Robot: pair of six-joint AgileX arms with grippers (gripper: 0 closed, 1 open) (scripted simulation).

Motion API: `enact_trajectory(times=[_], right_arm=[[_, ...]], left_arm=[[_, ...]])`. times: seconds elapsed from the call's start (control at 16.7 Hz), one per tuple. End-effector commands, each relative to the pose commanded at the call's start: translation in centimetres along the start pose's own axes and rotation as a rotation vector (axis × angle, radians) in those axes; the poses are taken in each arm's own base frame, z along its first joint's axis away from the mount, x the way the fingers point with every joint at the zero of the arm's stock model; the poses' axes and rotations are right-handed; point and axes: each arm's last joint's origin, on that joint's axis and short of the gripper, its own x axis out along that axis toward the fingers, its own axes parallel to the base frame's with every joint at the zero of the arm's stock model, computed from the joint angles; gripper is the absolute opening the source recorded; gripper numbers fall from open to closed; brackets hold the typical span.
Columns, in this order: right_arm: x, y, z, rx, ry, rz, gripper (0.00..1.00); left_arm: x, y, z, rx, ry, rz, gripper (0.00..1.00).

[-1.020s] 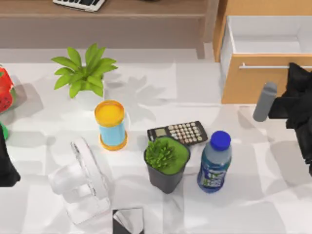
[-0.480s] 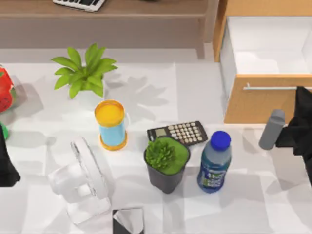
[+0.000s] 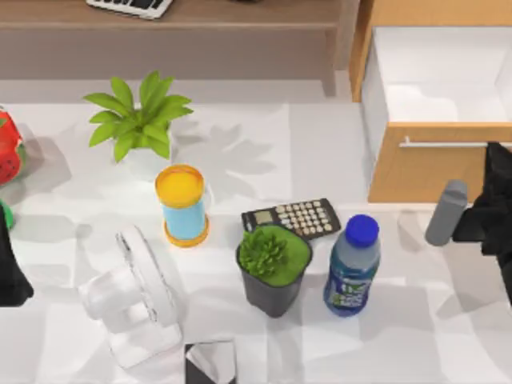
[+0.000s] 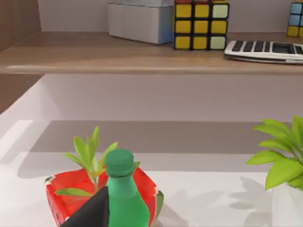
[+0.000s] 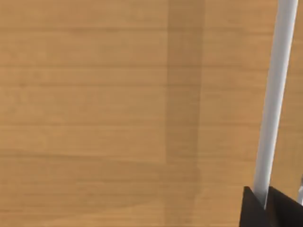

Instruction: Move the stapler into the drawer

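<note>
The right gripper (image 5: 265, 204) is seen at the right edge of the table, just in front of the drawer (image 3: 422, 171). In the right wrist view its two dark fingertips (image 5: 251, 208) are clenched around the thin silver handle (image 5: 277, 94), which passes between them across the orange-brown wooden front. The drawer is pulled open, and its white inside (image 3: 440, 72) is shown from above (a soft shadow lies in it).

To the left of this gripper, a bottle with a blue cap (image 3: 352, 268) is stood upright. Beside it a small plant in a dark pot (image 3: 273, 270) is placed, and a calculator (image 3: 292, 218) is laid flat just behind the two. Farther left a cup with a yellow lid (image 3: 183, 204), a white fan (image 3: 136, 296) and a leafy plant in a white pot (image 3: 138, 120) are found.

At the near edge a small black and silver thing (image 3: 210, 362) is laid; whether it is the stapler cannot be told.

The left gripper (image 3: 10, 276) is parked at the left edge, near a green bottle (image 4: 120, 194) and a red bowl (image 4: 64, 191); whether it is open or closed cannot be told.
</note>
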Motion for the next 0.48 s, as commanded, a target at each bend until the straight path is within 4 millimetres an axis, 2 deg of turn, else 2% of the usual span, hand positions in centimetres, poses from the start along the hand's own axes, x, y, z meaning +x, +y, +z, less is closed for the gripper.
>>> enact_trajectory(times=[0.48], right_arm=[[0.00,0.00,0.00,0.000,0.000,0.000,0.90]], left_arm=[[0.00,0.00,0.00,0.000,0.000,0.000,1.00]])
